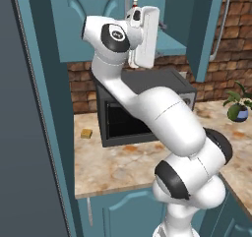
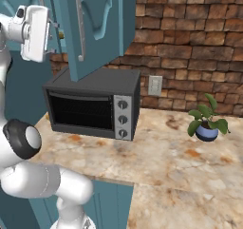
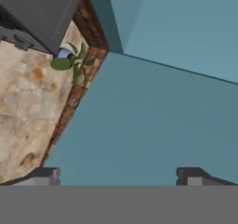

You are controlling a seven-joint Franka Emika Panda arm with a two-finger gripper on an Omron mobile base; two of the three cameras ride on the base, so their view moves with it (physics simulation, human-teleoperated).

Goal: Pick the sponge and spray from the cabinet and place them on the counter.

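Observation:
My gripper (image 3: 118, 176) is open, its two fingertips wide apart with nothing between them, facing a flat teal face of the cabinet (image 3: 153, 111). In the left base view my white hand (image 1: 145, 37) is raised at the open cabinet, just above its teal shelf (image 1: 172, 45). The spray's white-and-red top (image 1: 135, 0) peeks over the hand, which hides the bottle's body. A small mustard-yellow sliver (image 2: 61, 34) shows between the hand and the open door (image 2: 95, 23); I cannot tell whether it is the sponge. The counter (image 2: 166, 157) lies below.
A dark toaster oven (image 1: 142, 108) stands on the counter under the cabinet. A small orange-tan block (image 1: 86, 133) lies left of it. A potted plant (image 2: 207, 123) stands to the right by the brick wall. The open door is to the right of my hand.

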